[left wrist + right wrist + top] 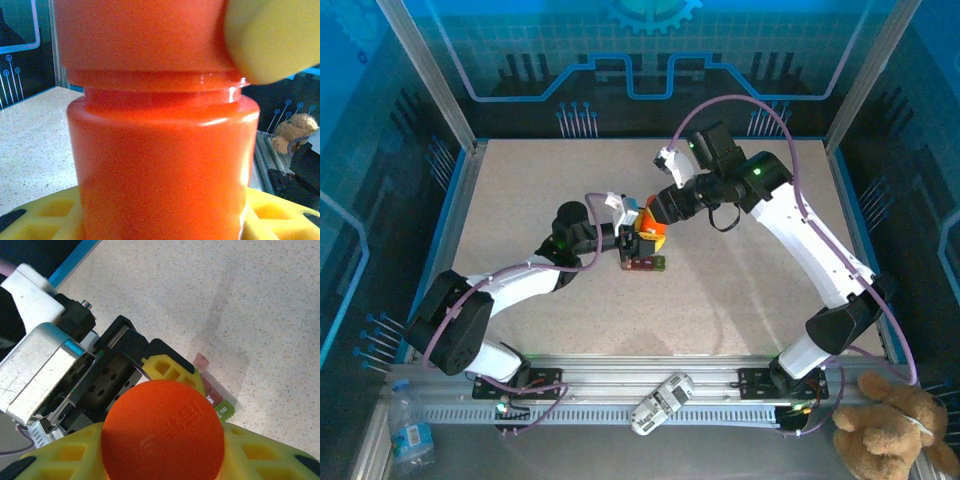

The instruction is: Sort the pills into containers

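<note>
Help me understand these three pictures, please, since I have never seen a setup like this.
These are two robot arms bolted at the near edge of the table, each ending in a two-finger gripper. One picture looks down from above; the other two come from cameras on the wrists. On the table lies a dark red pill strip with a green end. The left gripper holds the orange bottle upright by its body, and the right gripper hugs its cap with yellow fingers. A teddy bear sits off the table.
</note>
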Robot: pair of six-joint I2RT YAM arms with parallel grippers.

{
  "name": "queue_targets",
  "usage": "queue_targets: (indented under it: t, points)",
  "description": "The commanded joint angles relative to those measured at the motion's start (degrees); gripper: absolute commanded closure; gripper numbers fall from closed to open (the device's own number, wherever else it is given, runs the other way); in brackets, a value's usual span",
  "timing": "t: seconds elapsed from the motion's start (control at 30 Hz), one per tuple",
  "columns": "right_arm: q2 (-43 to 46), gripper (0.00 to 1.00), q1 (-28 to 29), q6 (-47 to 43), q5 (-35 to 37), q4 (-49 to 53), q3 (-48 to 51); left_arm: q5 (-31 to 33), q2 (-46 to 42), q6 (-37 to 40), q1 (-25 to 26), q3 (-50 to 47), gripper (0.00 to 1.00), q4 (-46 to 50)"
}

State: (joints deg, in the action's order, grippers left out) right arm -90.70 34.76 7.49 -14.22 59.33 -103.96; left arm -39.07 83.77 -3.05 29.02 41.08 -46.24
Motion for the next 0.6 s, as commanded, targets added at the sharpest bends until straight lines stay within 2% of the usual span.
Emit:
queue_targets:
  t: [0.0, 0.3, 0.4, 0.57]
  points:
    - [0.4, 0.67, 1.9, 6.0, 1.5, 1.1, 3.6, 3.6, -0.4, -1.1, -0.7, 1.0, 1.0, -8.4]
    - [4.1, 0.69, 6.5, 25.4, 12.5, -14.2, 16.3, 7.5, -1.9, 2.1, -0.5, 0.8, 1.0, -5.5]
    - [4.4, 0.68, 7.3, 27.6, 13.8, -16.5, 17.3, 8.0, -2.1, 2.6, -0.5, 0.8, 1.0, -4.8]
    - [4.5, 0.65, 7.1, 26.5, 14.5, -15.3, 15.5, 8.1, -2.1, 3.0, -0.5, 0.7, 1.0, -4.4]
